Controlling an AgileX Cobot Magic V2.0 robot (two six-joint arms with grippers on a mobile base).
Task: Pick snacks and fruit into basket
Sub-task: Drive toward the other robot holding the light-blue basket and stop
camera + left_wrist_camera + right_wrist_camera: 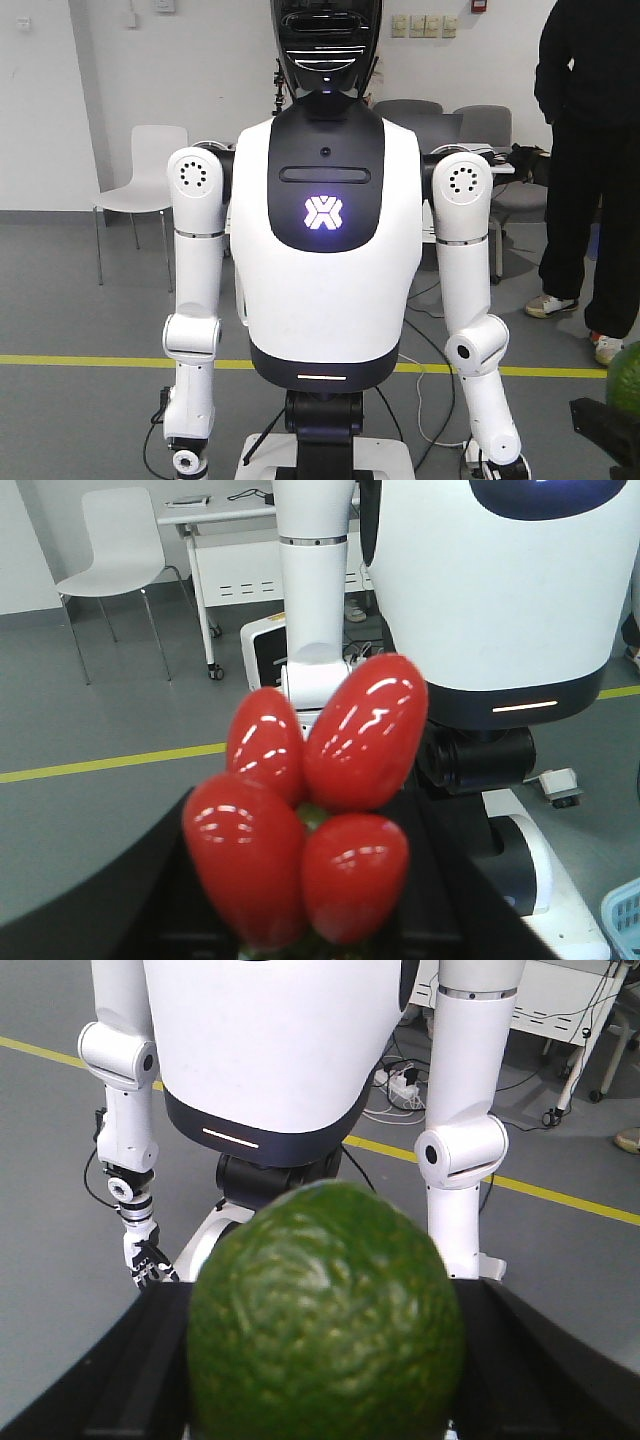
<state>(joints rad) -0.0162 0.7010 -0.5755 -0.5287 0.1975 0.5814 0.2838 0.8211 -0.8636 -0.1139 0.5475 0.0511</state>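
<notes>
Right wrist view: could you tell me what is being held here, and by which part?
A green bumpy fruit, held at its lower sides between the dark fingers.

Closed around a red fruit cluster (330,780): left gripper (300,920), dark fingers (110,900) flanking it on both sides. Closed around a bumpy round green fruit (325,1310): right gripper (325,1390), dark fingers (545,1360) at either side, partly visible low at the front view's right edge.

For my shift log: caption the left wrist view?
Left gripper holding a glossy red tomato cluster before a white humanoid robot.
</notes>
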